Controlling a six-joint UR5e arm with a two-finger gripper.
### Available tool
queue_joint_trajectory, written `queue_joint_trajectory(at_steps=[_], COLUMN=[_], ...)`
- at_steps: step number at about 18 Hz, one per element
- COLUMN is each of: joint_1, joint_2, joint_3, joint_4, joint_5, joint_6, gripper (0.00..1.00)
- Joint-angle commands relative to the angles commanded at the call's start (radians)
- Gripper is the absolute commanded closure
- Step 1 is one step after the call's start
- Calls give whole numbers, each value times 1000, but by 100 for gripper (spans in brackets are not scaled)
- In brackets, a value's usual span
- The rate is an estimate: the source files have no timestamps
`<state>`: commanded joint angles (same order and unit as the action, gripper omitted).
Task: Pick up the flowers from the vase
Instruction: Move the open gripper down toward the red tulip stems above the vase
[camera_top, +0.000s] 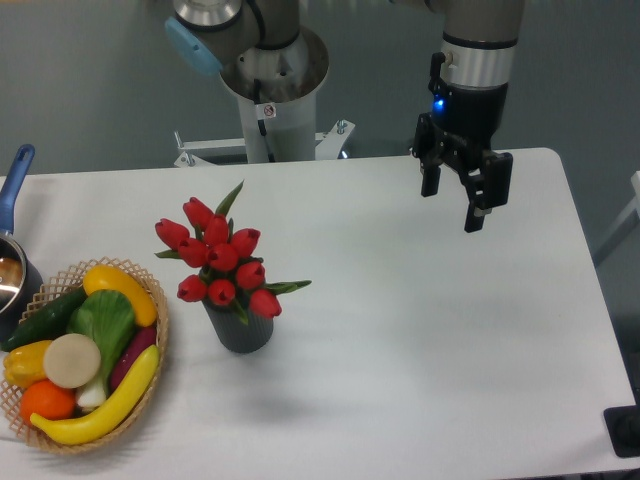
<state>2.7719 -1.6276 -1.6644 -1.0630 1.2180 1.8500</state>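
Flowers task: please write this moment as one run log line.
gripper: open, empty, raised right of vase | flowers: in vase | stage: before grasp

1. The gripper hangs over the far right of the table with its jaws apart — nothing stands beneath it.
2. Between it and the flowers lies bare tabletop.
3. The flowers spread wider than the vase, overhanging its mouth on every side.
4. A wicker basket of toy produce sits just beside the vase on its left — a tight gap.
5. A blue-handled pot sits at the table's left edge, beyond the basket.
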Motion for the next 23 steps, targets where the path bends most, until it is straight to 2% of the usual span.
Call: queue_joint_trajectory(at_steps=[4,8,11,17,20,23], joint_1=[2,-5,-11,-23,-31,-32], joint_2=[2,9,11,12,14,15], joint_3=[-3,-46,-52,-74,-112,-156], joint_4=[-12,-3,-3,-5,-2,-5], joint_5=[-6,-18,-21,-28,-43,-110], joint_6=[-6,-15,-18,-132,-162,-208], gripper=[0,0,0,0,0,0])
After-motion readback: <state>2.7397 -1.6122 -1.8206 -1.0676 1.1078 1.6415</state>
